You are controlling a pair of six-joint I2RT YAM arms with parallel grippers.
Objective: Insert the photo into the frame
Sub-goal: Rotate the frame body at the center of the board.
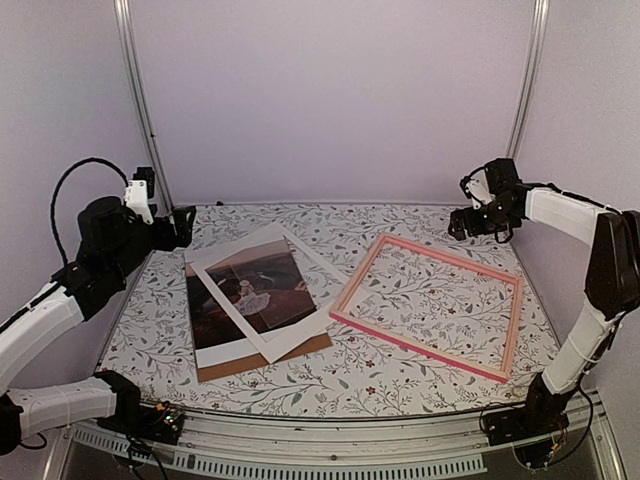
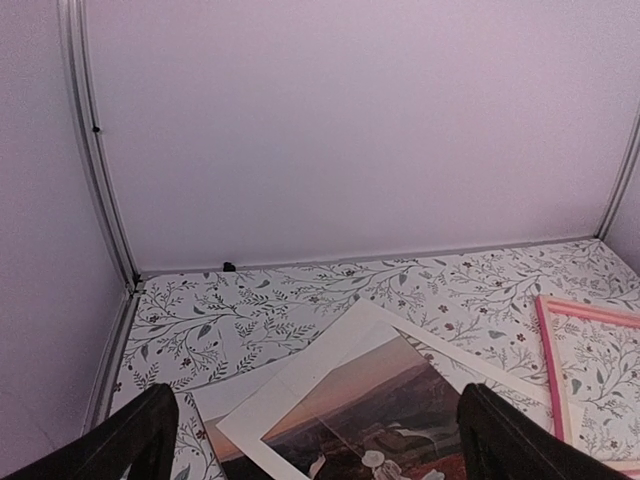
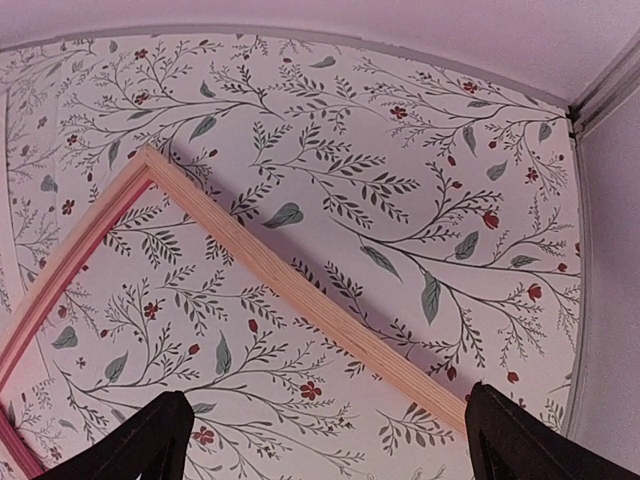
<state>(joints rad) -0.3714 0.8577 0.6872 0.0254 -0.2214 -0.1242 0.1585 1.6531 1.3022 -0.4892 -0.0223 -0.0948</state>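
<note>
**The left arm waited high while the photo lay apart from its empty frame**

The dark brown-reddish rectangular print with a small white-dressed figure, the photo (image 1: 250, 290), lay in the left-centre of the overhead view. It was part of a loose, skewed stack. A plain brown backing board (image 1: 225, 368) sat at the bottom, the print on it, and a white card mat with a rectangular opening (image 1: 235, 248) lay twisted on top, so the figure showed through the opening. With the mat covering part of the print, it looked likely that the mat would have to be shifted before the print could be lifted cleanly.

The thin-railed pink rectangular picture frame (image 1: 420, 347) lay flat in the right-centre, near the stack, its closest corner just beside the mat's edge. It held nothing, and the white floral tablecloth (image 1: 330, 385) showed through it, so the task looked not yet begun.

The black two-finger left gripper (image 1: 185, 226) hung above the upper left of the table, beside the stack's far corner. Its jaws were spread wide and held nothing. The black two-finger right gripper (image 1: 460, 222) was moving at the upper right, above the frame's far rail, also gaping and empty. Each arm seemed placed over its own side, the left to work the stack and the right to mind the frame. Both were clear of the objects, leaving the whole layout in plain sight.
</note>
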